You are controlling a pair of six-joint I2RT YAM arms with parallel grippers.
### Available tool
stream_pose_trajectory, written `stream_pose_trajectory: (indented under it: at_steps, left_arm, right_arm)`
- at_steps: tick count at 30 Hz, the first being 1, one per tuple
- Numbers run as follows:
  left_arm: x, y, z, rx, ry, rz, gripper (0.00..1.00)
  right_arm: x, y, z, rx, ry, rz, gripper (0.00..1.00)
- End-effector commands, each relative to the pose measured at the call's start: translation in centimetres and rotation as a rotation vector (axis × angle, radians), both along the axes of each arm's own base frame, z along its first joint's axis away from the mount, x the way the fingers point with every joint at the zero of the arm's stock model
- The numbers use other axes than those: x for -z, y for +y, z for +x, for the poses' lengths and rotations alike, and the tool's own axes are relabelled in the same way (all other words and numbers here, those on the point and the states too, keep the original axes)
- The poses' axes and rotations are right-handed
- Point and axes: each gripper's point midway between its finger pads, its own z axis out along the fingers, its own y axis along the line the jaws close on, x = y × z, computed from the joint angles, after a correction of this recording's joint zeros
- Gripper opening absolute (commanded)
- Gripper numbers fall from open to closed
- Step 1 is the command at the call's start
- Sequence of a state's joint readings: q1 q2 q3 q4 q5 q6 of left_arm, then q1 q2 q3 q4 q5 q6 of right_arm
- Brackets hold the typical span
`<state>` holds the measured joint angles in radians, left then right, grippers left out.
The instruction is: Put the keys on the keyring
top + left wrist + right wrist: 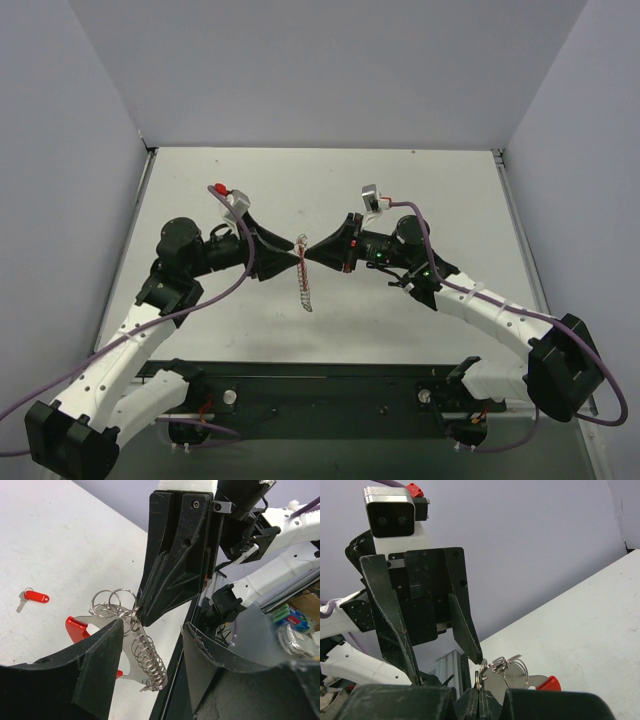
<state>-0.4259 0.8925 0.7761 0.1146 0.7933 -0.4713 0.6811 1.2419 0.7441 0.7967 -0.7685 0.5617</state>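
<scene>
Pinching the keyring [147,657], the closed right gripper [480,692] faces the partly open left gripper [152,627]; the key [35,597] lies well apart, to its left.

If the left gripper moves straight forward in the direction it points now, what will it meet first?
Probably the keyring, hanging just ahead of the left gripper's open fingers; right behind, the right gripper holding it. Depth is unclear.

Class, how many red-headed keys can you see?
1. The key lies on the table in the left wrist view, apart from the keyring pinched by the right gripper; others may be hidden.
</scene>
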Motion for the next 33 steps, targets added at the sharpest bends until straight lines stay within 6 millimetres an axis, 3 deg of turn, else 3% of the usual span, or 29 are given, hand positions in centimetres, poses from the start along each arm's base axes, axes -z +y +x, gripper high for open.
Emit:
stream_pose_trajectory:
  at_steps: [1,14,22,27,29,30,32,33]
  left_arm:
    - [-1.6,-0.5,0.0,0.026,-0.058,-0.056,0.61]
    - [-0.5,-1.0,0.1,0.030,-0.037,-0.043,0.59]
    - [-0.3,-1.2,-0.4,0.049,-0.042,-0.041,0.49]
    - [-0.3,-1.6,-0.6,0.066,-0.038,-0.044,0.34]
    - [-0.2,-1.8,-0.5,0.064,-0.033,-0.042,0.24]
    - [-0.2,-1.9,-0.4,0.059,-0.032,-0.042,0.11]
    - [0.0,-2.2,-0.4,0.067,-0.022,-0.037,0.00]
    - [0.1,-2.2,-0.3,0.067,-0.019,-0.035,0.00]
  right_arm:
    - [-4.3,0.0,-0.4,-0.029,-0.134,0.101,0.00]
    - [-4.4,-0.1,-0.7,-0.033,-0.141,0.105,0.00]
    - [-4.8,-0.3,-0.8,-0.029,-0.150,0.116,0.00]
    - [-4.7,-0.2,-0.8,-0.031,-0.147,0.117,0.00]
    - [-4.7,-0.1,-0.9,-0.036,-0.146,0.117,0.00]
    - [-4.6,-0.1,-0.9,-0.036,-0.144,0.116,0.00]
    - [-4.7,-0.1,-1.0,-0.042,-0.146,0.117,0.00]
    - [-4.8,-0.1,-1.0,-0.042,-0.146,0.117,0.00]
